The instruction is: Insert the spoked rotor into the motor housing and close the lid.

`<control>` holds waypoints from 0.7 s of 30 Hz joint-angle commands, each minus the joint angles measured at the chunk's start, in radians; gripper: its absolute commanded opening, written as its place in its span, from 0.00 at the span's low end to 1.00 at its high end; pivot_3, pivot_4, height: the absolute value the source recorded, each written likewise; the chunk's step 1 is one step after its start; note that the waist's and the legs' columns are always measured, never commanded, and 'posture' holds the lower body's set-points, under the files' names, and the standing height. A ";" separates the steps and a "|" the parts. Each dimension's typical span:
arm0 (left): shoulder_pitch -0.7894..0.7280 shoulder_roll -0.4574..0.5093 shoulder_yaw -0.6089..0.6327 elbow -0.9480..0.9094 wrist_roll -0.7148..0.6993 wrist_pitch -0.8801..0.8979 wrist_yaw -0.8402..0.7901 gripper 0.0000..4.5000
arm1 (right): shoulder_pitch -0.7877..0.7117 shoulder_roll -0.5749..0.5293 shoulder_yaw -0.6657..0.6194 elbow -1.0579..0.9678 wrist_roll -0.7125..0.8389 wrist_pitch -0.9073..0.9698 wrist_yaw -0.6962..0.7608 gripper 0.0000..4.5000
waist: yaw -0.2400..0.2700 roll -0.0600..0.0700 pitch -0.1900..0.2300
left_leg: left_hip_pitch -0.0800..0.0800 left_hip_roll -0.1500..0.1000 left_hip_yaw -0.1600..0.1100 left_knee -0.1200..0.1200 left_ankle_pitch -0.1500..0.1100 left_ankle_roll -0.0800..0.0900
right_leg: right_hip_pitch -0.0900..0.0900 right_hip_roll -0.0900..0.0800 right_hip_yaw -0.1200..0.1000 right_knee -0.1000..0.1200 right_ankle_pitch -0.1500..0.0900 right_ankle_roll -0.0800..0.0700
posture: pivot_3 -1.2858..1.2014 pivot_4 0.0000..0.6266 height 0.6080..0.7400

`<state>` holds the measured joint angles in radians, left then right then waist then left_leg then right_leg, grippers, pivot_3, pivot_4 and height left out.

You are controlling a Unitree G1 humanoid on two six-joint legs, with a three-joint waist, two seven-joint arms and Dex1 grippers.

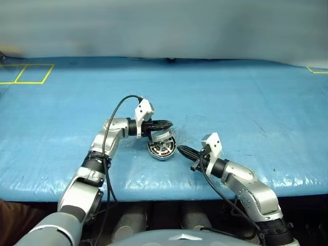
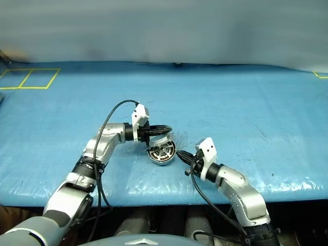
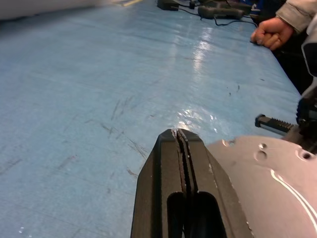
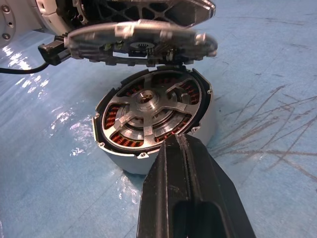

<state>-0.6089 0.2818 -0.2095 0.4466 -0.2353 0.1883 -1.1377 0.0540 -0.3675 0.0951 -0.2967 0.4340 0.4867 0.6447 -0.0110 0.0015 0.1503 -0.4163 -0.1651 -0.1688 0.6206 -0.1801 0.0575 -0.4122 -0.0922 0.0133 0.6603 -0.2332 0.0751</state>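
Note:
The motor housing [image 4: 130,162] stands on the blue table, tilted a little. The spoked rotor [image 4: 144,105] sits inside it, silver spokes over the copper windings. The lid [image 4: 143,37] hangs slanted above the housing, its far edge near the housing's far rim, the near side lifted. My left gripper [image 1: 169,123] is shut with nothing between its fingers and lies across the top of the lid [image 3: 267,178]. My right gripper [image 4: 179,138] is shut too, its tip at the housing's right side. In the head views the housing [image 1: 162,150] lies between both grippers.
A blue cover spans the table [image 1: 246,102], and its front edge runs just behind my arms. Yellow tape squares [image 1: 25,73] mark the far left corner. A person's hand [image 3: 271,32] rests at the table's side near black cables [image 3: 218,9].

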 commanded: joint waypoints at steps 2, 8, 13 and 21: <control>0.022 0.036 -0.047 -0.066 0.022 0.043 -0.052 0.01 | -0.004 0.002 -0.021 -0.050 0.006 -0.022 -0.011 0.00 | 0.001 0.000 0.000 | 0.000 0.000 0.000 0.000 0.000 0.000 | 0.000 0.000 0.000 0.000 0.000 0.000 | 0.52 0.24 1.00; 0.056 0.072 -0.088 -0.092 0.063 0.063 -0.061 0.01 | -0.004 0.008 -0.021 -0.050 0.005 -0.028 -0.028 0.00 | 0.002 0.000 0.000 | 0.000 0.000 -0.001 0.000 0.000 0.000 | 0.001 0.000 0.001 0.000 0.000 0.000 | 0.52 0.24 1.00; 0.103 0.093 -0.101 -0.102 0.089 0.050 -0.029 0.01 | -0.002 0.012 -0.022 -0.052 0.004 -0.039 -0.036 0.00 | 0.001 0.000 -0.001 | 0.001 0.000 -0.001 0.000 0.000 0.000 | 0.001 0.000 0.001 0.000 0.000 0.000 | 0.52 0.24 1.00; 0.172 0.045 0.041 -0.152 0.015 -0.109 0.085 0.01 | -0.026 0.034 -0.010 -0.056 -0.006 -0.084 -0.040 0.00 | 0.001 0.000 -0.002 | 0.003 0.001 -0.001 0.000 0.000 -0.001 | 0.002 0.000 0.002 0.000 -0.002 0.003 | 0.52 0.24 1.00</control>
<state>-0.4441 0.3298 -0.2142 0.3102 -0.1997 0.1151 -1.0834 0.0467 -0.3417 0.0931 -0.3056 0.4305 0.4356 0.6064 -0.0101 0.0019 0.1485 -0.4139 -0.1644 -0.1694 0.6203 -0.1800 0.0570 -0.4100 -0.0921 0.0154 0.6606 -0.2352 0.0781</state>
